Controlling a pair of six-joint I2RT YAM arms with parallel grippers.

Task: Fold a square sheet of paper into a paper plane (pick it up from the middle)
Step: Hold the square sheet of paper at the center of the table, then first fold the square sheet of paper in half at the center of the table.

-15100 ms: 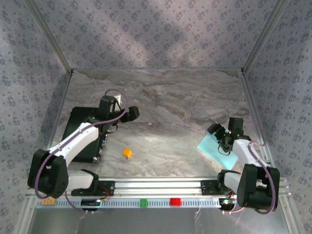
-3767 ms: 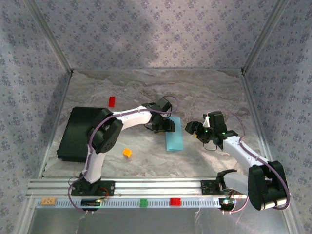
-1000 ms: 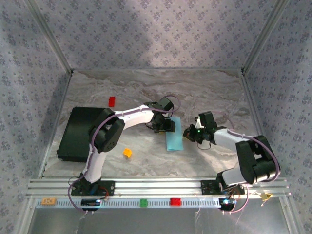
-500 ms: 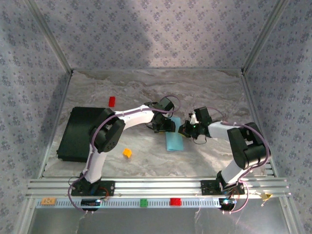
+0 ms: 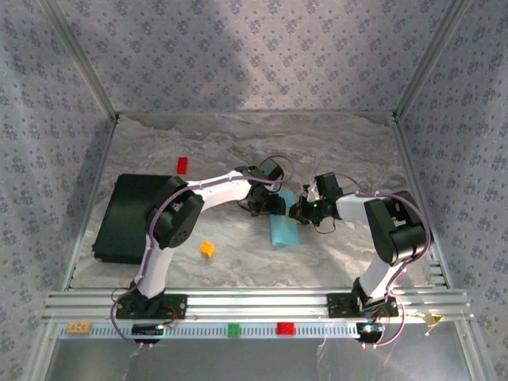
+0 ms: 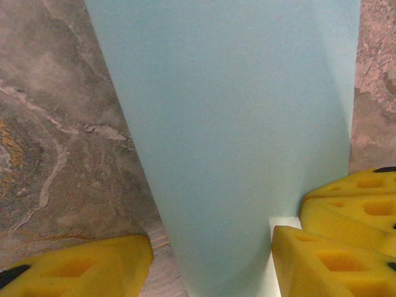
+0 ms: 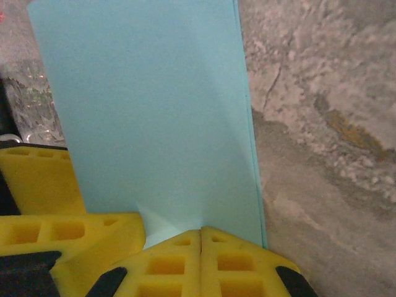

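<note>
The square sheet of paper [image 5: 283,228] lies on the marble table as a folded light-blue rectangle, near the middle. My left gripper [image 5: 270,203] stands part open over its left edge. In the left wrist view the sheet [image 6: 235,124] runs between my two yellow fingertips [image 6: 80,269], with a gap on the left side. My right gripper [image 5: 305,211] is shut, with its tips [image 7: 201,230] pressed together on the paper [image 7: 148,117] by its right edge. A small paler fold shows just ahead of them. The two grippers nearly touch.
A black slab [image 5: 131,218] lies at the left. Near the paper's left sits an orange block [image 5: 207,248], with a red block [image 5: 182,164] farther back. Green [image 5: 234,329] and red [image 5: 285,328] blocks rest on the front rail. Patterned walls close in three sides.
My right gripper has slid left, from a little way off the paper to its right edge, close against my left gripper. Before that, the left arm moved right and down, and the paper came from the right side to near the middle.
</note>
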